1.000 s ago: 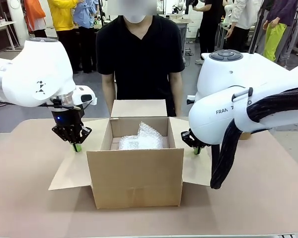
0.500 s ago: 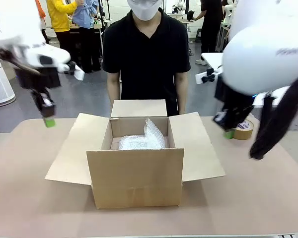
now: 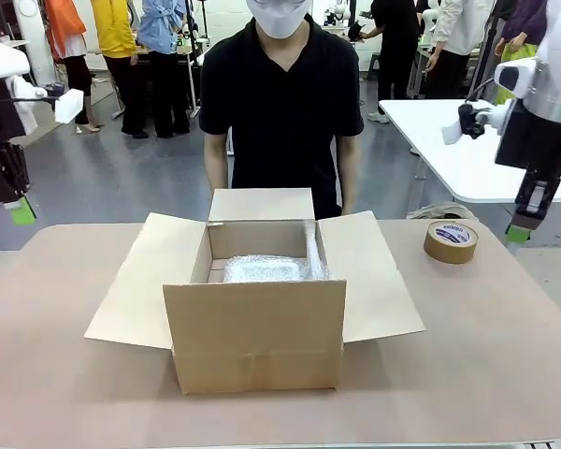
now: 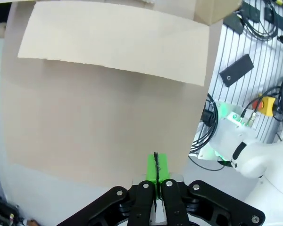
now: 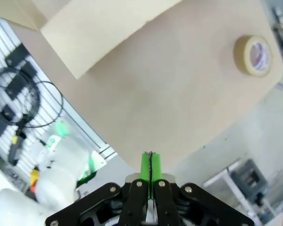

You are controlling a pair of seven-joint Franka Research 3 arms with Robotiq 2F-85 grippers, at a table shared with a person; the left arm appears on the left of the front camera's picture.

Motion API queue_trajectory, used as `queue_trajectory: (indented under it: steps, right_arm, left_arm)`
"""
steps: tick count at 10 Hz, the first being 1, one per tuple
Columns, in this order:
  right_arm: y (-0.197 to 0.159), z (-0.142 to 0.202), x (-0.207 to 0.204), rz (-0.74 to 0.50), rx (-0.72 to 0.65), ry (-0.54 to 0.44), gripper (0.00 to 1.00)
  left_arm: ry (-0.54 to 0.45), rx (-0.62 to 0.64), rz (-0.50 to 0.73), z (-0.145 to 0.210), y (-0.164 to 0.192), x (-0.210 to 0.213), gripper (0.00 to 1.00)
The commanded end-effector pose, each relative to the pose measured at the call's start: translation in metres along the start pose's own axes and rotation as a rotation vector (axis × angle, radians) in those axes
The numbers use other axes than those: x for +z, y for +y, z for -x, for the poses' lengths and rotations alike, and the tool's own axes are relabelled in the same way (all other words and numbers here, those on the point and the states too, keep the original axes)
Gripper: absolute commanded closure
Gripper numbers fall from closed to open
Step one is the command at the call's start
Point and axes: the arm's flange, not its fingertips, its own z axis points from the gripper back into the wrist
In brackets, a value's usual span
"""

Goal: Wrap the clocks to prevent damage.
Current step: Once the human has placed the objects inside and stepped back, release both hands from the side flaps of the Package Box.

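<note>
Left end effector (image 3: 21, 211) hangs beyond the left edge of the surface (image 3: 467, 355), pads pressed together on nothing. Right end effector (image 3: 520, 230) is likewise pinched shut and empty, raised past the tape roll (image 3: 451, 241). The step seems to be standing clear, so both arms are best held high and outside the cardboard box (image 3: 252, 327). The bubble-wrap bundle (image 3: 262, 269), presumably the clock though none shows through, lies inside that box, between both end effectors and well apart from them.

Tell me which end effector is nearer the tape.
Right. The right end effector hangs just right of the tape, raised off the table. The left end effector is far off, beyond the box.
</note>
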Motion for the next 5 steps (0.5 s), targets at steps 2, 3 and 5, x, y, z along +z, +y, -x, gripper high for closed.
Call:
queue_trajectory:
  steps: [2, 3, 5]
  right_arm:
    - [-0.006, 0.017, -0.027, -0.071, 0.169, -0.025, 0.99]
    - [-0.009, 0.022, -0.027, -0.095, 0.199, -0.025, 0.99]
    - [-0.013, 0.024, -0.03, -0.112, 0.198, -0.022, 0.99]
  left_arm:
    - [-0.022, -0.14, 0.011, 0.014, -0.002, -0.022, 1.0]
    - [-0.018, -0.192, 0.005, 0.014, -0.002, -0.025, 1.0]
    - [-0.012, -0.213, 0.009, 0.01, -0.003, -0.028, 1.0]
